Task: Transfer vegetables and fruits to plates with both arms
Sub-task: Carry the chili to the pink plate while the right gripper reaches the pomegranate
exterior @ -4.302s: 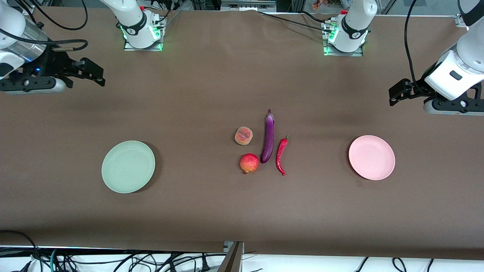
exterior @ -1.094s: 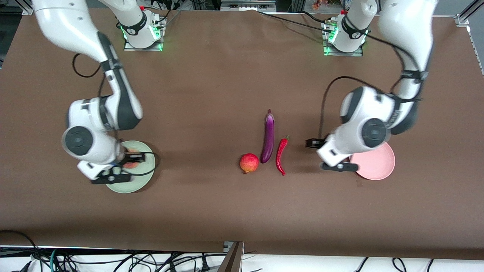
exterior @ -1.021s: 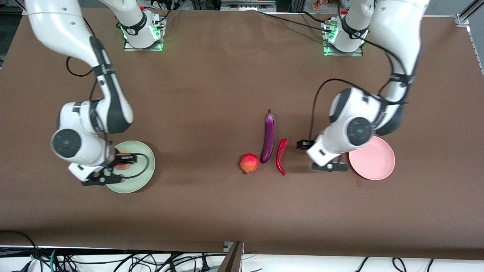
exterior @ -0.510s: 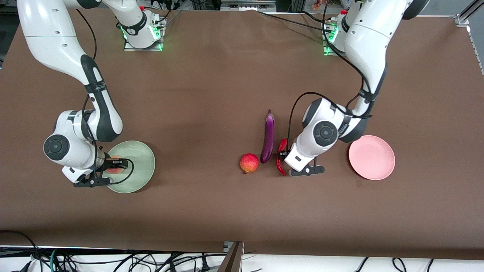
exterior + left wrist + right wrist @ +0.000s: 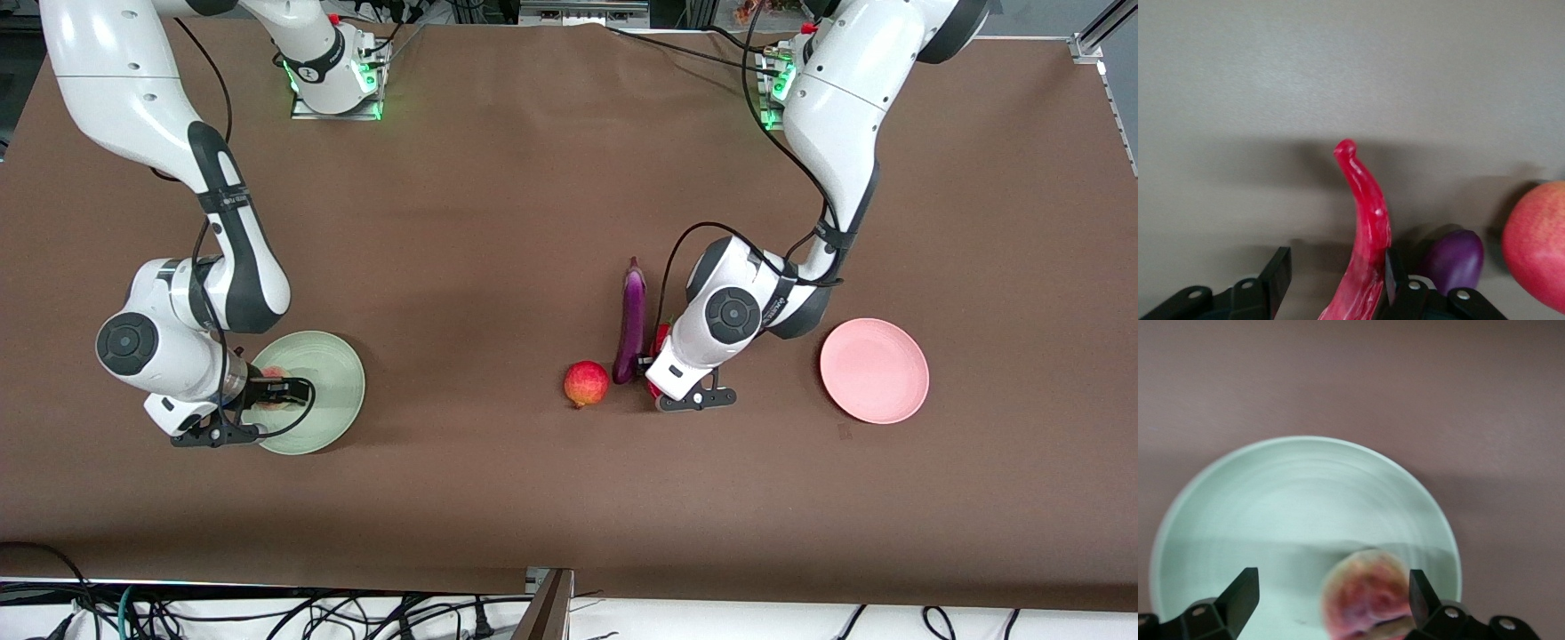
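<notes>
My right gripper [image 5: 276, 388] is low over the pale mint green plate [image 5: 331, 373], at the edge nearest the right arm's end. In the right wrist view its fingers [image 5: 1331, 581] stand wide open. The peach [image 5: 1371, 600] lies on the plate [image 5: 1305, 493] between them, close to one finger. My left gripper [image 5: 654, 373] is down at the red chili pepper. In the left wrist view it [image 5: 1336, 267] is open around the chili [image 5: 1365, 220], which touches one finger. The purple eggplant [image 5: 632, 316] and the pomegranate-like fruit [image 5: 586, 383] lie beside it. The pink plate [image 5: 874, 371] is bare.
The eggplant [image 5: 1455, 260] and the red-yellow fruit [image 5: 1538, 240] lie close beside the left gripper's finger. The brown table cloth [image 5: 498, 222] is bare elsewhere. The arm bases stand at the edge farthest from the front camera.
The peach has gone from the middle of the table to the green plate with my right gripper. My left gripper has moved from high above the table to around the chili.
</notes>
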### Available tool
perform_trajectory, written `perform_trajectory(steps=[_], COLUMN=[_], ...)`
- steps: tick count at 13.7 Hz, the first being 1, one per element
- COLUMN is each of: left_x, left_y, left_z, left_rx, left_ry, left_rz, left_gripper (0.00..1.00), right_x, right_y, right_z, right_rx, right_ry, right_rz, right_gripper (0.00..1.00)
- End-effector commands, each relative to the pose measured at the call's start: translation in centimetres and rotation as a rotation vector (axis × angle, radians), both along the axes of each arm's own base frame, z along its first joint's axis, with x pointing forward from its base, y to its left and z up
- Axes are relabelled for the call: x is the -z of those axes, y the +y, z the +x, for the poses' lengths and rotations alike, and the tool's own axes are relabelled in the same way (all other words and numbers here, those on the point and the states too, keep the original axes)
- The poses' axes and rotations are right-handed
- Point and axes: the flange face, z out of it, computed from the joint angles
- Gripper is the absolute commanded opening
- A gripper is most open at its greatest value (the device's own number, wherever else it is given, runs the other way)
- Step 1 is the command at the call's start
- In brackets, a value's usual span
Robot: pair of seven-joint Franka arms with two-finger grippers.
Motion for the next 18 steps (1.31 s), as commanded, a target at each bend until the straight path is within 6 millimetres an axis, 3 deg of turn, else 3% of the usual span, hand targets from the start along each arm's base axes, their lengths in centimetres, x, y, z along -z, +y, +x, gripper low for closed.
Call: perform_trajectory(steps=[1,5,8,11,12,15,18], left_x=[0.2,1.2,1.5,1.0,0.5,-2.3,-6.8], left_y=[-0.6,-1.2,-1.2,-0.8,-0.6,1.9,7.2], left_z=[0.6,0.0,-0.1,0.3,0.5,2.1,4.0], left_rx=[-0.015,-0.004,-0.002,0.014,0.015,0.043,0.06], left_ry=[-0.009,0.003,0.007,-0.004,-0.013,-0.063,-0.024], left_rz=[-0.003,0.003,0.006,0.009,0.013,0.052,0.079], left_gripper=[0.65,0.65,0.63,0.1,0.01,0.0,0.0], right_x=[-3.1,-4.8,-4.9,-5.4,-5.3,-4.7,-3.4], right_y=[3.6,11.4,15.2,18.2,19.1,23.2,29.2], right_z=[0.6,-0.1,-1.0,-1.4,-1.7,-3.0,-4.3], right_rx=[0.058,0.165,0.214,0.261,0.269,0.312,0.363], right_ry=[0.017,0.021,0.021,0.016,0.019,0.025,-0.043], right_rz=[0.035,0.048,0.053,0.078,0.087,0.106,0.167], right_gripper=[0.99,0.99,0.99,0.99,0.99,0.99,0.99])
